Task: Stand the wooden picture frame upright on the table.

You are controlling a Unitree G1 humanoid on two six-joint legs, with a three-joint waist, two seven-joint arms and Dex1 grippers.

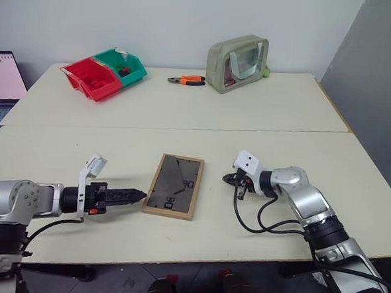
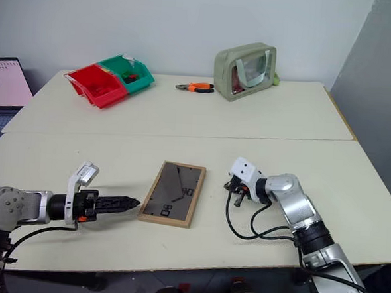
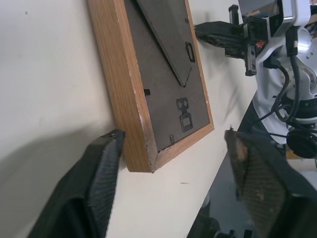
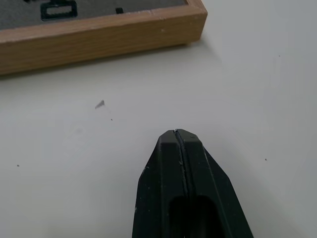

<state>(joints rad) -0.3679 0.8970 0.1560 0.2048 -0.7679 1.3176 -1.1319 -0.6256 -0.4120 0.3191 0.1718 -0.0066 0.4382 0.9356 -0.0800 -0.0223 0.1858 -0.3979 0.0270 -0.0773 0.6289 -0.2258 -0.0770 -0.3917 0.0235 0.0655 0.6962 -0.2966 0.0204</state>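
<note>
Light-wood rectangular picture frame lies before you, matte grey back up, on the smooth beige desk; left jaws gape beside it, right jaws pinched empty.

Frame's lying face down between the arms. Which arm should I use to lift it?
Probably left. The left gripper is open beside the picture frame, one finger by its corner. The right gripper is shut, apart from the frame.

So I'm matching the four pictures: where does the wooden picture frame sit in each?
Left eye: wooden picture frame lies back-up, low centre on the table.
Right eye: low centre.
Left wrist: upper middle, near corner between the open left gripper fingers.
Right wrist: top edge.
Shared landmark: the frame's light-wood border.
</note>
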